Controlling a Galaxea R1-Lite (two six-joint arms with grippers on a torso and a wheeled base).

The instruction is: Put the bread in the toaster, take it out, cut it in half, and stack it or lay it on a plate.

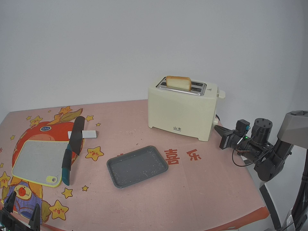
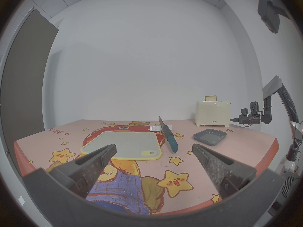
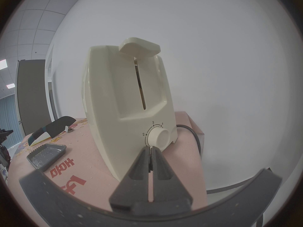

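Note:
A toasted bread slice (image 1: pixel 178 81) stands up out of the near slot of the cream toaster (image 1: pixel 183 109). The toaster's lever (image 3: pixel 139 47) is at the top of its track. My right gripper (image 1: pixel 217 129) is shut, with nothing between its fingers. It sits just beyond the toaster's right end, and its tips (image 3: pixel 150 148) point at the dial (image 3: pixel 157 136). My left gripper (image 2: pixel 153 147) is open over the table's near left corner, short of the cutting board (image 2: pixel 126 144). A grey rectangular plate (image 1: pixel 137 166) lies in front of the toaster.
A knife (image 1: pixel 72 149) with a teal handle lies along the cutting board's (image 1: pixel 38 162) right edge, its dark blade propped on a small white block (image 1: pixel 88 134). The toaster's cord (image 3: pixel 192 136) trails off behind it. The table's right edge is close to my right arm.

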